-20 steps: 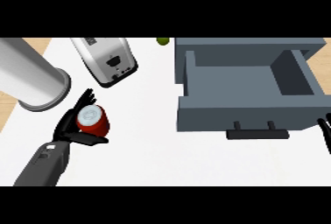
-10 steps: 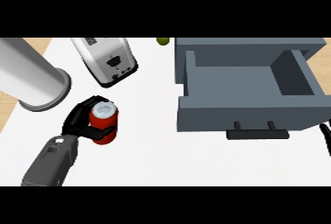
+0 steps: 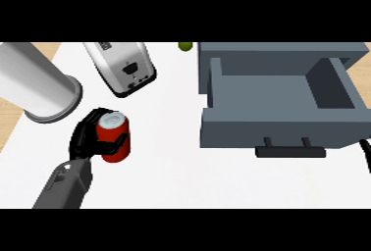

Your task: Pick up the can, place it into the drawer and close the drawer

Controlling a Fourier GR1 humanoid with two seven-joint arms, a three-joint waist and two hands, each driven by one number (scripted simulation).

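Left hand [image 3: 88,139] is wrapped around the red can [image 3: 115,138], fingers curled over its side, can upright or slightly tilted on the white counter [image 3: 167,171] in front of the big metal cylinder [image 3: 36,81] and the toaster [image 3: 121,66], well apart from the drawer [image 3: 279,93]. Drawer sits pulled open with its handle [image 3: 290,149] facing the robot, so the cavity is accessible from above for a drop-in, then a push on the front to close. Right hand is only a dark sliver at the right edge [image 3: 366,154]; can't tell its fingers.
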